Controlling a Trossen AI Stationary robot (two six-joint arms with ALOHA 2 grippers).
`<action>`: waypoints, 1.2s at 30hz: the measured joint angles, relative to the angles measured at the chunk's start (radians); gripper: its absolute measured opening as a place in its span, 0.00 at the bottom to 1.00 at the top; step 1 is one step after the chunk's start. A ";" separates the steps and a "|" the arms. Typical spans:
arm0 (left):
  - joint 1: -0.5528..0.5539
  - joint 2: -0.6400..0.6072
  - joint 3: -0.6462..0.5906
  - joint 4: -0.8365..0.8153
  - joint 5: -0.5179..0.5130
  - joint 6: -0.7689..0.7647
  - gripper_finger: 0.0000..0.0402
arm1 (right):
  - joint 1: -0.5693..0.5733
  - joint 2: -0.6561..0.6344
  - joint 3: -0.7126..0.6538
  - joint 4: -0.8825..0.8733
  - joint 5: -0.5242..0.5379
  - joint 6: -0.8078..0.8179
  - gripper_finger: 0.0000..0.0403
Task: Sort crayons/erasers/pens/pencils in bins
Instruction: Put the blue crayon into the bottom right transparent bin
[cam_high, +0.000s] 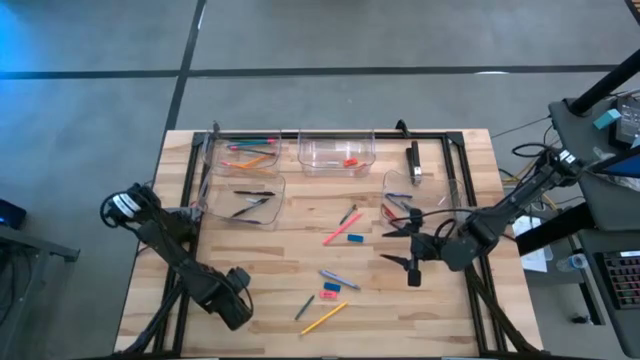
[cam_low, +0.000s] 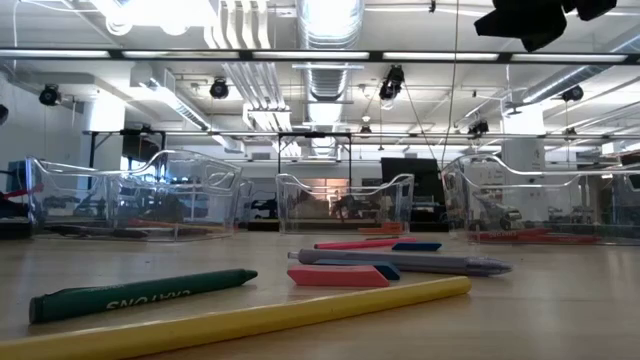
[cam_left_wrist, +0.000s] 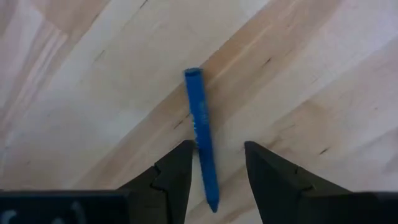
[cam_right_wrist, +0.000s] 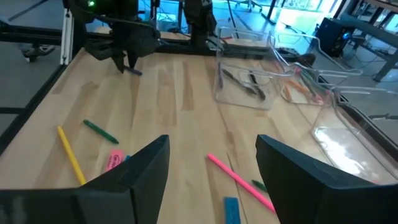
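Fingers (cam_left_wrist: 174, 177) of the left gripper (cam_left_wrist: 214, 180) are parted over a blue crayon (cam_left_wrist: 200, 127) on the table's (cam_high: 260, 300) near-left corner; the right gripper (cam_right_wrist: 211, 174), fingers apart, hovers mid-table by loose pencils (cam_high: 324, 317) and erasers (cam_high: 331, 288), bins (cam_high: 336, 152) beyond

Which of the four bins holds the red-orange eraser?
The middle bin at the table's far edge; one red-orange eraser lies in it, the other three hold sticks.
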 joint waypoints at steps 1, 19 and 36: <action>-0.003 0.004 -0.010 0.016 0.002 -0.003 0.33 | 0.000 0.009 0.000 0.009 0.000 -0.001 0.57; -0.012 0.093 -0.058 0.030 0.015 0.020 0.03 | 0.000 0.026 0.000 0.106 0.001 -0.097 0.57; 0.144 -0.222 -0.007 0.053 -0.635 0.356 0.00 | 0.000 -0.007 0.002 0.104 0.035 -0.181 0.57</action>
